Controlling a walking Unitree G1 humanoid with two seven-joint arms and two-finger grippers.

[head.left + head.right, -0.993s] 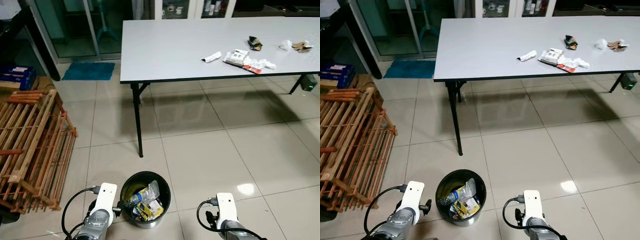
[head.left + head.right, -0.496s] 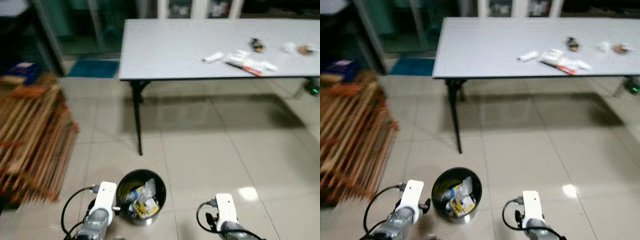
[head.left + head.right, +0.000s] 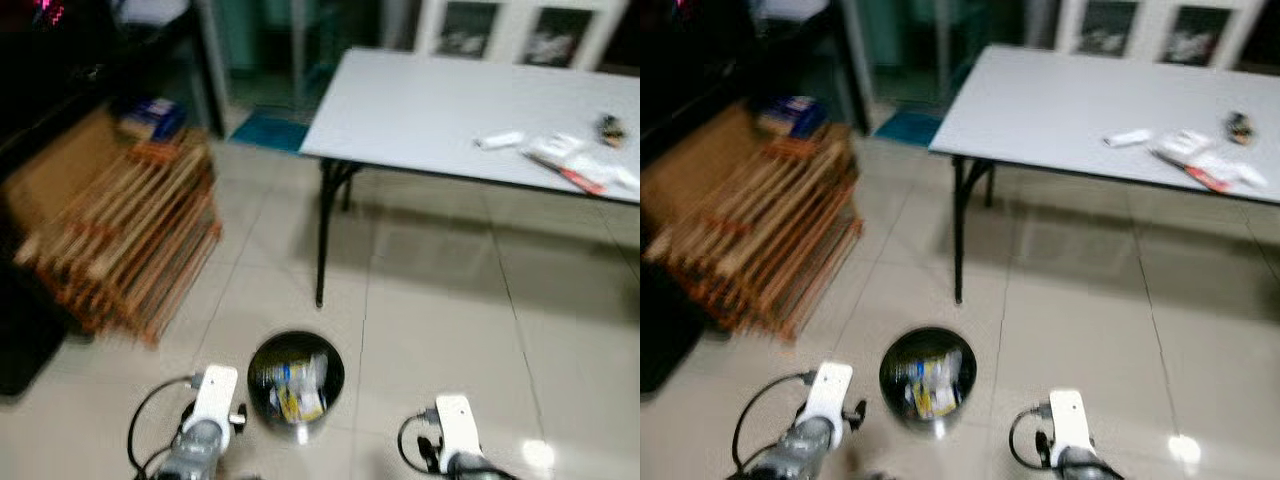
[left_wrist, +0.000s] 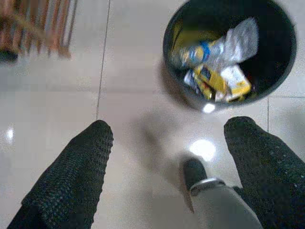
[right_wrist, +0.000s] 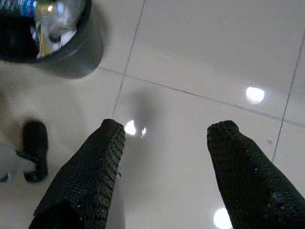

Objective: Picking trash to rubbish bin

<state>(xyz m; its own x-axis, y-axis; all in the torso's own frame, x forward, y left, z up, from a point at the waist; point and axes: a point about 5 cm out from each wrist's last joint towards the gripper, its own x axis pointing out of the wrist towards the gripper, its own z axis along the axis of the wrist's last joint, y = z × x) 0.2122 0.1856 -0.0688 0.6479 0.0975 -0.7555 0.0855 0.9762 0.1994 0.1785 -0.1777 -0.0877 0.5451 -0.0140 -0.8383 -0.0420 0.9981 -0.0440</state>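
Standing on the pale tiled floor (image 3: 430, 330), the black rubbish bin (image 3: 296, 385) served as the reference point. It held mixed trash (image 4: 217, 62): a crushed clear plastic bottle with a blue label and yellow wrappers. Head views were blurred.

Left gripper (image 4: 169, 157): jaws stood open, empty, with bare floor between the two black fingers (image 4: 71, 179); the bin lay just beyond the fingertips. In the head view the left arm (image 3: 205, 440) sat low, just to the left of the bin.

Right gripper (image 5: 164, 162): jaws stood open, empty, over bare tile; the bin (image 5: 52, 43) was off to one side of its fingers. In the head view the right arm (image 3: 450, 450) sat low, to the right of the bin and somewhat farther from it than the left arm.

Beyond the bin and to its right was a grey desk (image 3: 420, 110) on black legs, well apart from it. Several pieces of litter (image 3: 560, 155) lay on the desk top, including a white rolled piece (image 3: 498, 140); details too blurred to tell.

Left of the bin and farther back, a wooden slatted rack (image 3: 125, 235) stood on the floor.
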